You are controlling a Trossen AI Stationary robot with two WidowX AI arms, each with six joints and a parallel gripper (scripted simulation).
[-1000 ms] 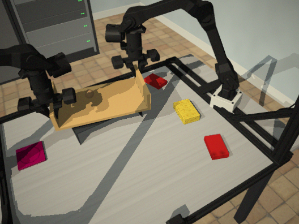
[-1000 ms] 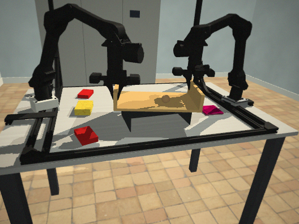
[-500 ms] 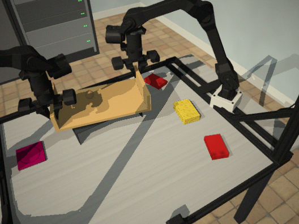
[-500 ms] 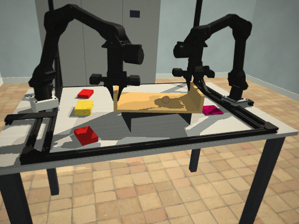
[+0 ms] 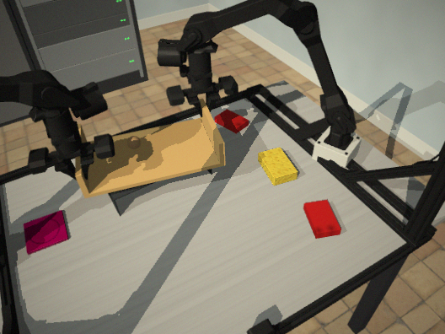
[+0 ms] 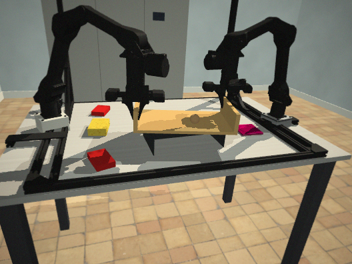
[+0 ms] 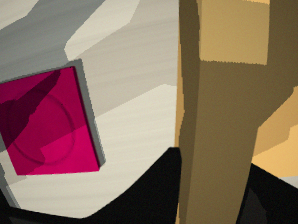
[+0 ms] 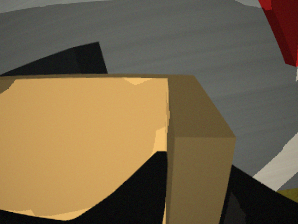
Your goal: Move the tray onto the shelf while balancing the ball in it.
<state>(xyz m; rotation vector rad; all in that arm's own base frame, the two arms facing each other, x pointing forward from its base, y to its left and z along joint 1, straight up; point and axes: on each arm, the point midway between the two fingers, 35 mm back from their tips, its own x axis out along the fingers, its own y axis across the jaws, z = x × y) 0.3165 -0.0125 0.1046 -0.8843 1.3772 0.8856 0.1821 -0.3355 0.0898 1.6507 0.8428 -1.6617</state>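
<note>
Wooden tray [image 5: 181, 153] [image 6: 160, 121] [image 7: 220, 120] [image 8: 85, 135] above a dark shelf [image 5: 120, 203] [image 6: 151, 143] [image 8: 90, 60]; whether they touch is unclear. Left gripper [image 5: 78, 172] [image 6: 225, 104] [image 7: 214, 157] and right gripper [image 5: 205, 109] [image 6: 136, 116] [image 8: 183, 161] each pinch an end wall, fingers nearly closed. A brown ball [image 5: 134, 142] [image 6: 195, 119] sits inside, nearer the left gripper.

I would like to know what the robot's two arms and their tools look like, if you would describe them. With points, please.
Both the left arm [image 5: 34, 84] [image 6: 283, 57] and the right arm [image 5: 322, 63] [image 6: 61, 43] are black, with chunky joints and slimmer links, on whitish bases. The left tool [image 5: 79, 173] [image 6: 223, 106] [image 7: 195, 157] and right tool [image 5: 203, 109] [image 6: 136, 115] [image 8: 183, 161] are black too, with tapering fingers. I cannot make out any cables or markings.
</note>
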